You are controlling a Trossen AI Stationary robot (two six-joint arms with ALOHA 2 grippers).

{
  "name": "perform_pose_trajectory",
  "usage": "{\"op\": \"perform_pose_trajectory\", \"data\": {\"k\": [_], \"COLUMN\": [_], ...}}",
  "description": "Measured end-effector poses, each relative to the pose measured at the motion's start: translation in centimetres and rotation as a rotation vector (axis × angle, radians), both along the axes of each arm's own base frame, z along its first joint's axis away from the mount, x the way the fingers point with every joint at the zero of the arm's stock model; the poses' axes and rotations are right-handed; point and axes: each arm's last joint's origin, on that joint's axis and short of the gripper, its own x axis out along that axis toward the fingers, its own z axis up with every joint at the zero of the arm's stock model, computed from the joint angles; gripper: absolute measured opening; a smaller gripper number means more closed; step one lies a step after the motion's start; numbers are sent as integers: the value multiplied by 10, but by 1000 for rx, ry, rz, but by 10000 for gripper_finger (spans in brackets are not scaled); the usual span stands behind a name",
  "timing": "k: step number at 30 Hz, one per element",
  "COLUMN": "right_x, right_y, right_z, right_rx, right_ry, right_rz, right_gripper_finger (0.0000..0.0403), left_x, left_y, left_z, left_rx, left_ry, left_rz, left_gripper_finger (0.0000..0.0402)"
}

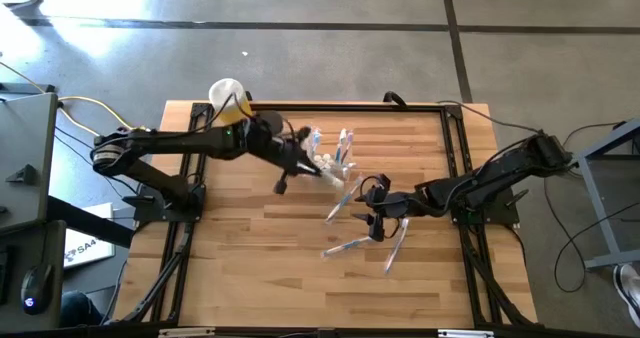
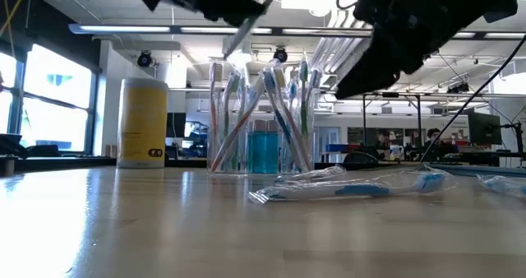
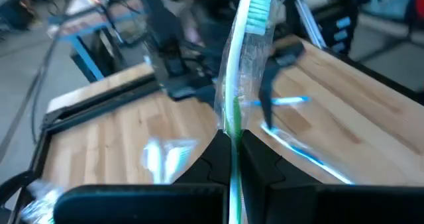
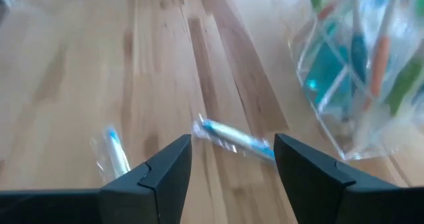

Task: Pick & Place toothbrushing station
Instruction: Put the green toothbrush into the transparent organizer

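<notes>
between closed left gripper [image 3: 232, 144] fingers: wrapped green toothbrush [image 3: 248, 38]; right gripper [image 4: 232, 161] open, empty.

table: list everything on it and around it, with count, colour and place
holder cup: one, clear, mid-table, full of upright pastel toothbrushes
held toothbrush: one, green head, in clear wrapper, clamped in the left end effector
loose toothbrushes: a few, blue and white, wrapped, flat on the wood near the right end effector
yellow cylinder: one, white cap, table's far left edge
table: one, light wood, black frame
left end effector: shut, above the cup
right end effector: open, over a loose toothbrush
</notes>
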Motion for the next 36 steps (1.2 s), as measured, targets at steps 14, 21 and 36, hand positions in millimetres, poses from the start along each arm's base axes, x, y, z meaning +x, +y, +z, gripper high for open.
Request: {"op": "perform_pose_trajectory", "data": {"k": [14, 21, 36], "right_x": [4, 6, 7], "right_y": [1, 1, 2], "right_z": [-6, -4, -2], "right_rx": [-32, -29, -13], "right_ry": [9, -22, -48], "right_rz": [36, 40, 43], "right_gripper_finger": [207, 207, 207], "left_x": [-53, -50, -44], "left_y": [49, 57, 85], "left_z": [-79, -93, -132], "left_rx": [-173, -199, -353], "left_ry": [-463, -434, -483], "left_rz": [149, 204, 160], "left_gripper_finger": [2, 2, 2]}}
